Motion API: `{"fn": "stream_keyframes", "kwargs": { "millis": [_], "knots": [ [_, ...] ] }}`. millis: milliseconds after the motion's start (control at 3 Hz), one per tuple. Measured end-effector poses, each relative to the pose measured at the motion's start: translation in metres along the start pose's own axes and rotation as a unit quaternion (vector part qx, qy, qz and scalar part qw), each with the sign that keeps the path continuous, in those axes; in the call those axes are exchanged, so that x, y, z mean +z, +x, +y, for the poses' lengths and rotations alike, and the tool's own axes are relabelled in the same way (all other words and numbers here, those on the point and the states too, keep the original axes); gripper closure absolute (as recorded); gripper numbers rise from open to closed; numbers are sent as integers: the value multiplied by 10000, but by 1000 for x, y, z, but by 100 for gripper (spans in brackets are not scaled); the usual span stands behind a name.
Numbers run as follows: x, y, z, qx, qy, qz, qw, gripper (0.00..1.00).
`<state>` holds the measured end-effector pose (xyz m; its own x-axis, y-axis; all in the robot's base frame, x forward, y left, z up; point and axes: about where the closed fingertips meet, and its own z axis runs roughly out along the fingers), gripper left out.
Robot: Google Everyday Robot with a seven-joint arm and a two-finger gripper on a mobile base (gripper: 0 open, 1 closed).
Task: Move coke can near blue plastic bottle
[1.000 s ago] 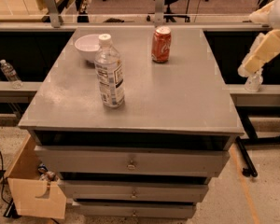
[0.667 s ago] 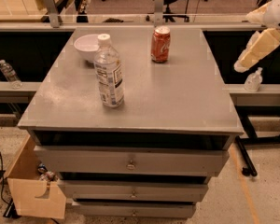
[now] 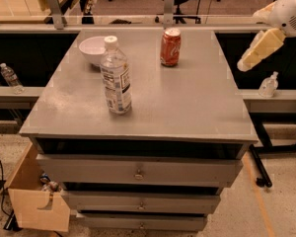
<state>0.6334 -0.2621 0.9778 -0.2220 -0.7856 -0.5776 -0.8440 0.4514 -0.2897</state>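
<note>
A small clear plastic bottle (image 3: 11,78) stands far left. On the grey drawer table (image 3: 187,107) sit one round white bowl (image 3: 93,50), one tall white-capped bottle (image 3: 116,76) upright before it, and one red, silver-topped soda can (image 3: 170,47) upright at back centre, well apart from the tall bottle. The cream gripper (image 3: 249,59) hangs beyond the right edge, above a second small bottle (image 3: 269,85); it is open.

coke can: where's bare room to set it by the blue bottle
Bare grey top lies right of the blue plastic bottle, out to the edge of the table, and in front of the coke can. Crowded only back left, where the white bowl sits close behind the bottle. The gripper hangs beyond the right edge.
</note>
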Motion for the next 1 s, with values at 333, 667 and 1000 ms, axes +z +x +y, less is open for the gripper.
{"fn": "stream_keyframes", "kwargs": {
  "millis": [333,667,1000],
  "knots": [
    [36,-22,-24,148,-59,-344,9993,0],
    [71,-55,-38,335,-132,-762,9964,0],
    [97,-96,-41,483,-106,-1054,9932,0]
  ]
}}
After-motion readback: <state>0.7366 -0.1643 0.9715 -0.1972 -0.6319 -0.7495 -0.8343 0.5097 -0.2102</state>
